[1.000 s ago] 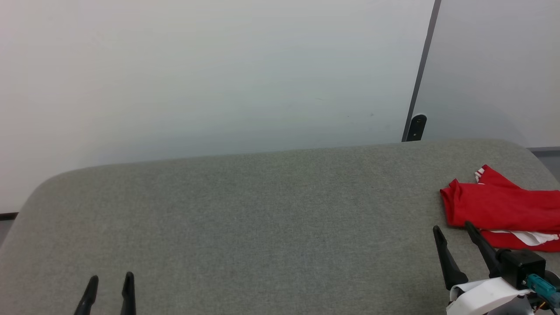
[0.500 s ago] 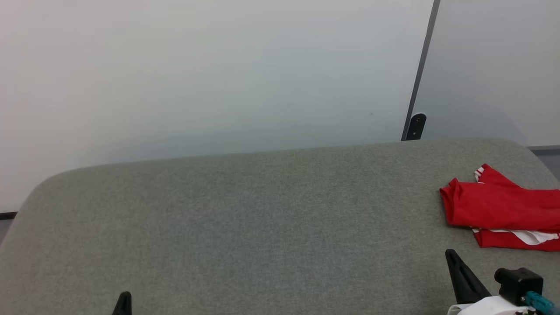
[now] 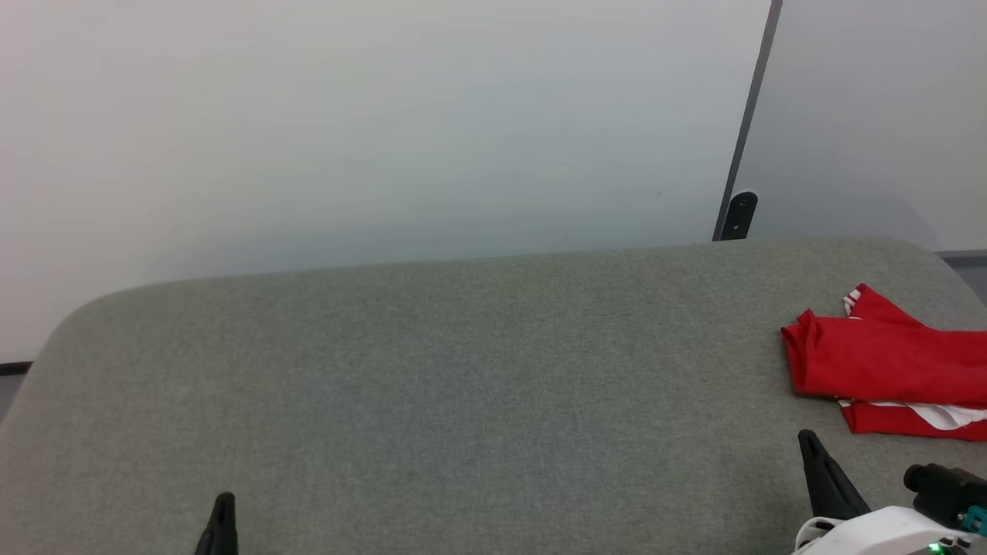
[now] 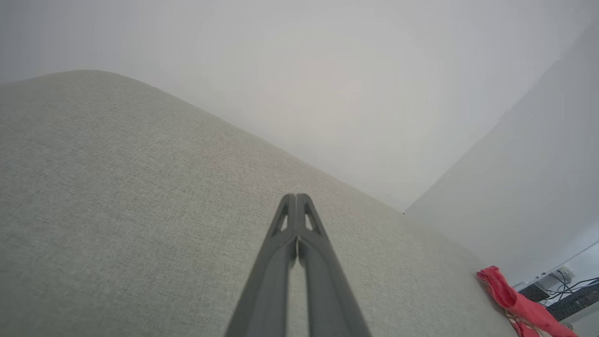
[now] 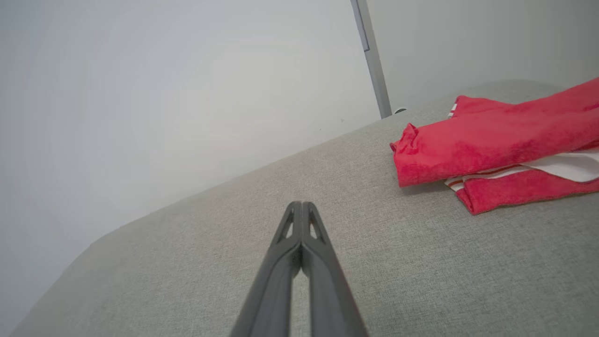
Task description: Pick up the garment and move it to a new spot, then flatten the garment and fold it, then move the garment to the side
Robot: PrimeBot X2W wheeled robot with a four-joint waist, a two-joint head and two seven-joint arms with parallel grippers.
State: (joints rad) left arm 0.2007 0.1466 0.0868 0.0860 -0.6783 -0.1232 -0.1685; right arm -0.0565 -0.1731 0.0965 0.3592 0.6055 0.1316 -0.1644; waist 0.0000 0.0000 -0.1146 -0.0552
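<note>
The garment [image 3: 887, 362] is a folded red shirt with a white sleeve edge showing, lying at the far right of the grey fabric surface [image 3: 463, 385]. The right wrist view has the garment [image 5: 491, 145] at upper right, well clear of my right gripper [image 5: 302, 205], whose two fingers are pressed together on nothing. In the head view the right gripper [image 3: 808, 439] sits low, just left of and nearer than the garment. My left gripper [image 4: 295, 196] is shut and empty over bare fabric. It pokes up at the head view's bottom left [image 3: 224, 501]. The garment [image 4: 514, 299] is far to its right.
A pale wall [image 3: 385, 131] rises behind the surface. A dark vertical strip [image 3: 748, 123] with a black fitting [image 3: 742, 212] stands at the back right. Beyond the surface's right end, the left wrist view shows cables and equipment [image 4: 561, 292].
Both grippers have closed from open and drawn back toward the bottom of the head view. The right gripper has left the garment's near edge. The garment lies as before.
</note>
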